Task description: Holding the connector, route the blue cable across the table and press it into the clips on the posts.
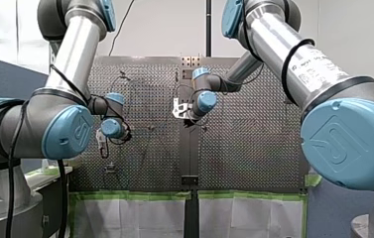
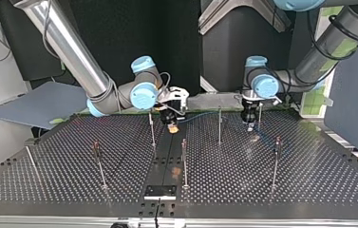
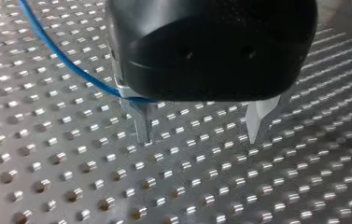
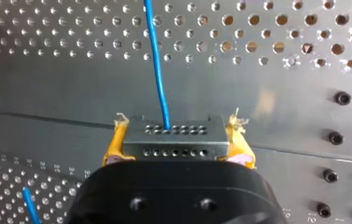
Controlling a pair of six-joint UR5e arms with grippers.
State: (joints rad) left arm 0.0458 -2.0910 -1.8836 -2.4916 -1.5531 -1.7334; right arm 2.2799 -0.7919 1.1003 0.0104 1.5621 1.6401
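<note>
- Right wrist view: the right gripper clamps a grey metal connector block with two rows of small holes. Its yellow pads are closed tight on the block's two ends. The thin blue cable runs out of the block's face and away over the perforated metal table. The grip looks meant to fix the cable's end while the rest is led along.
- Left wrist view: the black left gripper hangs just above the table. Its two metal fingers are spread wide, with nothing between the tips. The cable brushes past the base of one finger and vanishes behind the gripper body. Whether it lies inside the gap cannot be told. The open stance seems to ready it to guide or take the cable.
- Top view: both grippers work at the far side of the table, among thin upright metal posts. The clips are too small to tell whether any holds the cable.
</note>
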